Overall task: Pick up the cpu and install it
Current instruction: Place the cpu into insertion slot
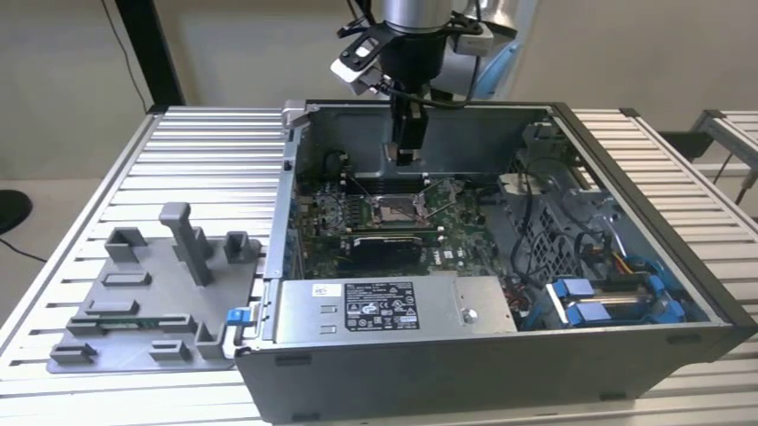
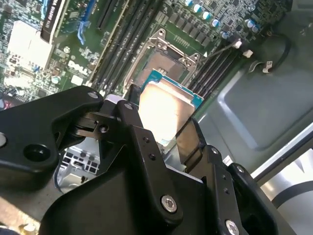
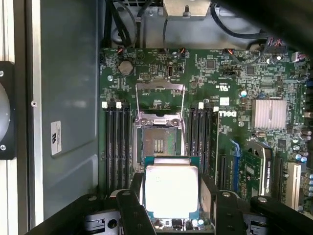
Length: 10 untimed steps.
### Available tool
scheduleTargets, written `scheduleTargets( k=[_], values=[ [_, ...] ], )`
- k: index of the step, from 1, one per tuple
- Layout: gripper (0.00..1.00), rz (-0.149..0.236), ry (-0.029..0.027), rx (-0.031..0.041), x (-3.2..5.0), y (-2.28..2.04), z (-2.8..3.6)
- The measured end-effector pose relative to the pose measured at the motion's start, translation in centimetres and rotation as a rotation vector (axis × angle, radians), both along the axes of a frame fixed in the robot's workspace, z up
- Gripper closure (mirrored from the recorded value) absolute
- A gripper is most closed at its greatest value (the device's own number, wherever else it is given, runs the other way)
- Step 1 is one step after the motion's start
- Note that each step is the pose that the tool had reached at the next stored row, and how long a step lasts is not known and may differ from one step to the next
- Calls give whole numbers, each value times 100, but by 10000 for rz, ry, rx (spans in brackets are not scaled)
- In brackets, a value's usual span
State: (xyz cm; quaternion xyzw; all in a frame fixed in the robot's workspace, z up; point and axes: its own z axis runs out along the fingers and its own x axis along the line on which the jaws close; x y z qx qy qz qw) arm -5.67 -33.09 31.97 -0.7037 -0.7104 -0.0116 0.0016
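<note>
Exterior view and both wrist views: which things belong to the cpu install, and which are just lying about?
In the job:
- cpu, clamped between the jaws
- gripper, inside the open case
- empty socket on the motherboard

Lying about:
- grey tray beside the case
- power-supply box
- blue drive bay

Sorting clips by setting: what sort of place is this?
Probably a robot assembly test bench: an open computer case on a slatted metal table, a grey parts tray beside it, the gripper holding the cpu above the motherboard.
</note>
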Motion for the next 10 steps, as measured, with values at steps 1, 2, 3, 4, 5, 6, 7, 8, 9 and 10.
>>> scheduleTargets(
  k=[1,2,3,4,5,6,7,8,9,10],
  values=[
    [100,0,1,6,0,14,-18],
    [100,0,0,11,1,27,-36],
    [100,0,0,17,1,41,-54],
    [100,-1,1,21,2,54,-72],
    [100,-1,1,28,5,65,-92],
    [100,1,0,33,9,69,-109],
    [100,1,0,37,15,71,-127],
    [100,0,0,43,22,72,-144],
    [100,-1,0,50,28,72,-162],
    [100,-1,0,54,35,73,-180]
  ],
)
